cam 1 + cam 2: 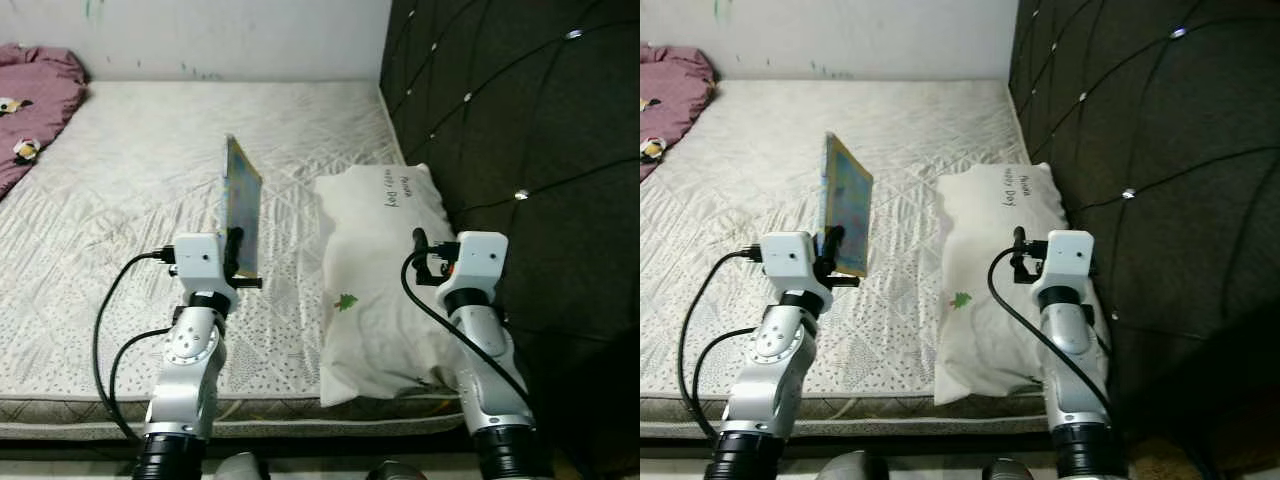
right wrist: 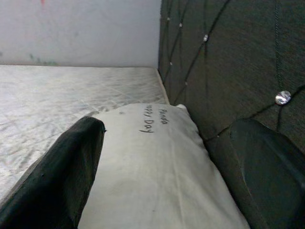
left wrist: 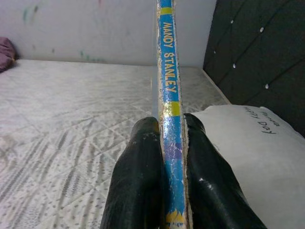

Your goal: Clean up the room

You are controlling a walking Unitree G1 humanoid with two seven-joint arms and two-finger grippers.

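Note:
My left gripper (image 1: 237, 256) is shut on the lower edge of a thin picture book (image 1: 243, 203) and holds it upright, edge-on, above the mattress (image 1: 130, 200). In the left wrist view the blue and yellow spine (image 3: 169, 71) reads "MANDY STANLEY" and sits pinched between the two black fingers (image 3: 141, 176). A white pillow (image 1: 375, 270) with handwriting and a small green print lies along the headboard. My right gripper (image 2: 167, 129) hovers open over the pillow's near end, fingers (image 2: 71, 171) wide apart with nothing between them.
A dark tufted headboard (image 1: 520, 150) rises close on the right of the right arm. A maroon blanket (image 1: 30, 100) is bunched at the far left corner of the bed. A pale wall (image 1: 230, 35) closes the far side. The mattress's front edge (image 1: 300, 408) is just below the arms.

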